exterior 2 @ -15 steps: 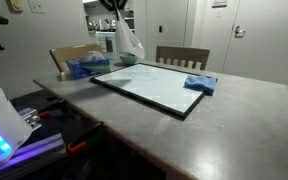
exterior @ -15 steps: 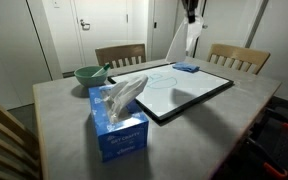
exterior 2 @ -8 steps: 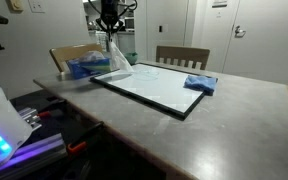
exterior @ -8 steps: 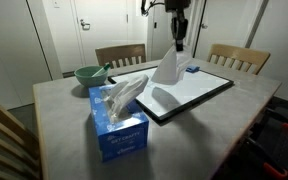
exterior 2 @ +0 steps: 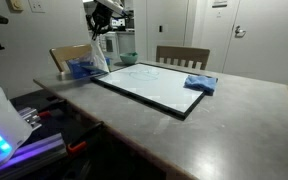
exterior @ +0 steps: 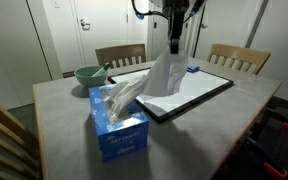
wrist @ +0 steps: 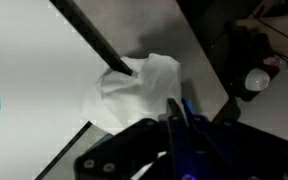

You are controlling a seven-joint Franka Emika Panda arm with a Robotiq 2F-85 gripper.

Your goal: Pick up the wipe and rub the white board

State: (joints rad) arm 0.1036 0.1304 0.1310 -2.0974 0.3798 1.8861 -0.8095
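Hanging limp from the gripper, the wipe drapes in loose folds over the edge of the white board nearest the tissue box. The fingers are pinched together on its top. It looks featherlight, soft and shapeless, so I judge it will crumple, slide or tear sooner than press flat. A hold on a bunched part, with the rest trailing beneath, should suit rubbing. In the wrist view its lower end lies across the board's black frame, partly over the panel and partly past it above the table; whether it touches I cannot tell. Just beside that edge the tissue box's upstanding tissue could snag. A green bowl sits beyond the board's corner, and a folded blue cloth lies at its far corner, well apart.
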